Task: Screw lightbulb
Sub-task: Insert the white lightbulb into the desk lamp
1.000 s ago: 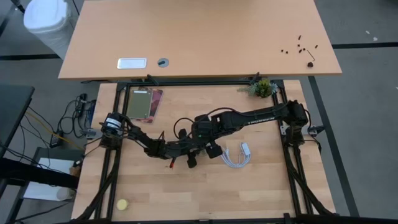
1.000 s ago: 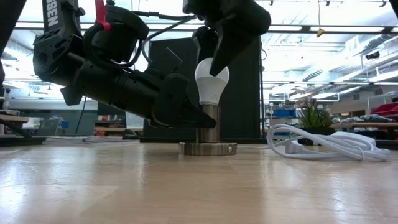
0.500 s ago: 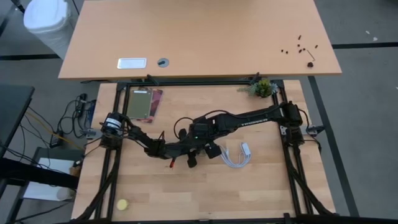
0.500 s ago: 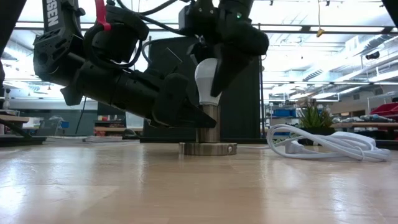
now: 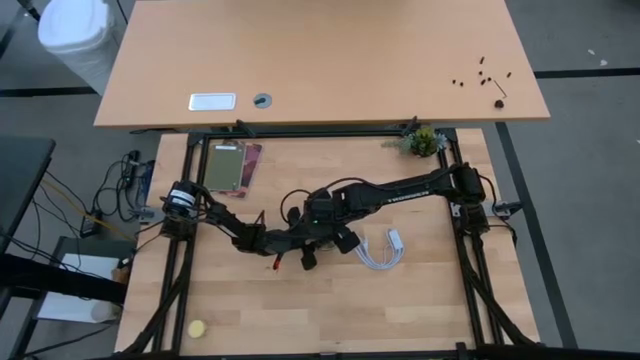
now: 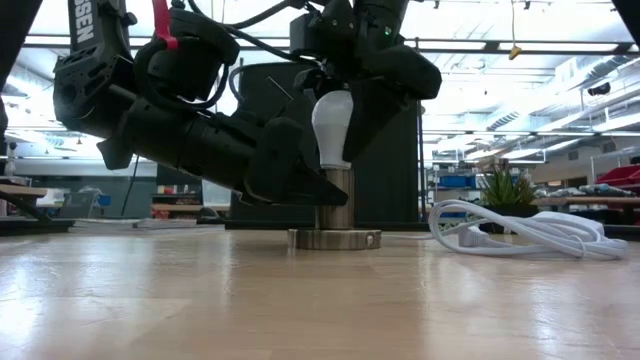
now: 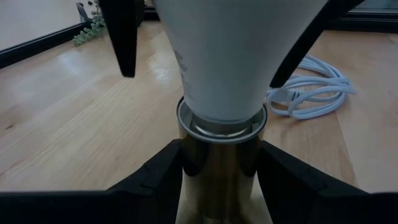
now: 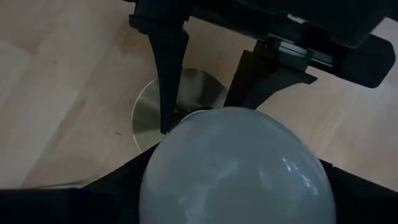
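Observation:
The white lightbulb [image 6: 332, 125] stands upright with its base in the round metal socket [image 6: 335, 239], near the table's middle. My left gripper [image 7: 221, 149] reaches in almost level from the table's left and is closed on the socket's column. My right gripper [image 8: 235, 173] hangs over the bulb, pointing steeply down, with its fingers closed round the globe. In the high view the right arm [image 5: 400, 190] hides the bulb and the socket. My left gripper pinches the socket's upright column [image 7: 221, 177] between its two fingers, just under the socket's rim, coming in nearly level from the table's left. The socket's disc foot [image 6: 300, 240] rests flat on the table. My right gripper holds the bulb's globe [image 8: 186, 143] between its two fingers [image 7: 297, 46], from above and pointing steeply down. The bulb stands upright with its neck [image 7: 217, 106] in the socket's mouth. The contact itself lies above what the left wrist view shows.
The socket's white cable [image 5: 380, 250] lies coiled just right of the grippers. A small plant [image 5: 424, 141] stands at the far right corner, a flat card [image 5: 230, 165] at the far left, and a yellow ball [image 5: 197, 328] near the front left.
My right gripper has sunk a little onto the bulb, rolled about its own axis, and drawn its fingers in around the globe. The bulb and socket stay in place.

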Action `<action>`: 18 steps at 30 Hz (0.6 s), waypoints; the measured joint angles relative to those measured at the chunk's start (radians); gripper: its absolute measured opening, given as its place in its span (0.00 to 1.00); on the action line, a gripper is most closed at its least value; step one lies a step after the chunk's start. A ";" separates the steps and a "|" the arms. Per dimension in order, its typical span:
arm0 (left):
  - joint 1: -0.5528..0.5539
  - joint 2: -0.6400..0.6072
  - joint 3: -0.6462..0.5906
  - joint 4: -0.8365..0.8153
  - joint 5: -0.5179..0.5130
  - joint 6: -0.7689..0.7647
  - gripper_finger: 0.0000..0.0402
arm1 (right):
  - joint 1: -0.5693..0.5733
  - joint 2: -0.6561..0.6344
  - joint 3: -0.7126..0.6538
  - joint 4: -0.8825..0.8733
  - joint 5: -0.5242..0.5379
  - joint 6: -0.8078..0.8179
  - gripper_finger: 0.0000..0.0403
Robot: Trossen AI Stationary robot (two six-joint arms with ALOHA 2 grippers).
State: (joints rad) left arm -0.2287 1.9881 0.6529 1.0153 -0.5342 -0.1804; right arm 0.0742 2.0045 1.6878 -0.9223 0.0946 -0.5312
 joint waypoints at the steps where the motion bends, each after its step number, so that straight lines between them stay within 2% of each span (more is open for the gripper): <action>1: 0.000 0.000 0.000 0.000 0.000 -0.002 0.46 | 0.000 0.000 0.000 0.000 0.003 0.004 0.66; 18: 0.000 0.000 0.000 0.003 0.000 -0.013 0.46 | 0.001 0.004 0.001 0.012 -0.012 0.412 0.67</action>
State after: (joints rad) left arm -0.2291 1.9881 0.6525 1.0187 -0.5338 -0.1936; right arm 0.0747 2.0088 1.6886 -0.9101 0.0824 -0.1188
